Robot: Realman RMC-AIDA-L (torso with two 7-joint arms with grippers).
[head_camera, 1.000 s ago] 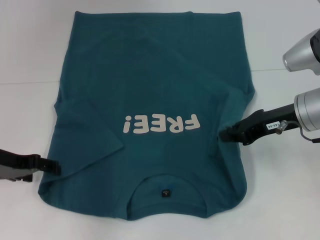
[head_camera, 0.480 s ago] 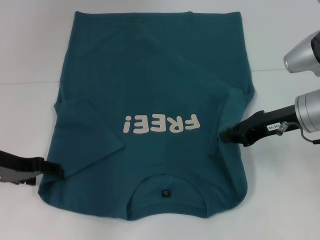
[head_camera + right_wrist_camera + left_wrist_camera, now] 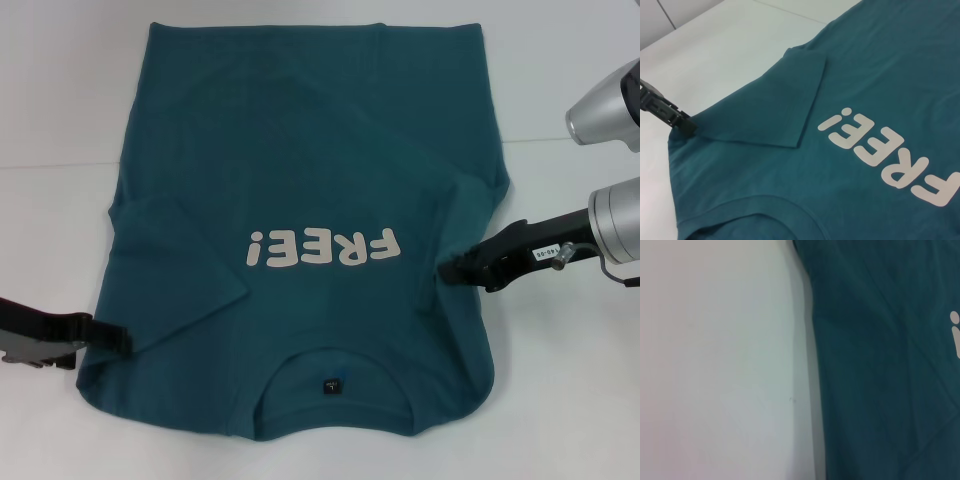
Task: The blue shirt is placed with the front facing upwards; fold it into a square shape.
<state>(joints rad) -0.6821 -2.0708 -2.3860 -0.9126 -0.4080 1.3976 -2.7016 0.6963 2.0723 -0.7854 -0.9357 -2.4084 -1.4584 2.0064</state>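
Both sleeves of the dark teal-blue cotton T-shirt [image 3: 300, 180] lie folded inward; body folds remain. Left gripper [image 3: 105, 338] and right gripper [image 3: 447, 268] touch its edges, grip unclear.

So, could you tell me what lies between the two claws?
In the head view, only the teal-blue cotton T-shirt, its white "FREE!" lettering midway.

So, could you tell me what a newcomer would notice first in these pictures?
The blue shirt spread flat across the white table, its white FREE! lettering reading upside down from the head view. Next, the left gripper and right gripper at the shirt's opposite side edges, where both sleeves lie folded inward.
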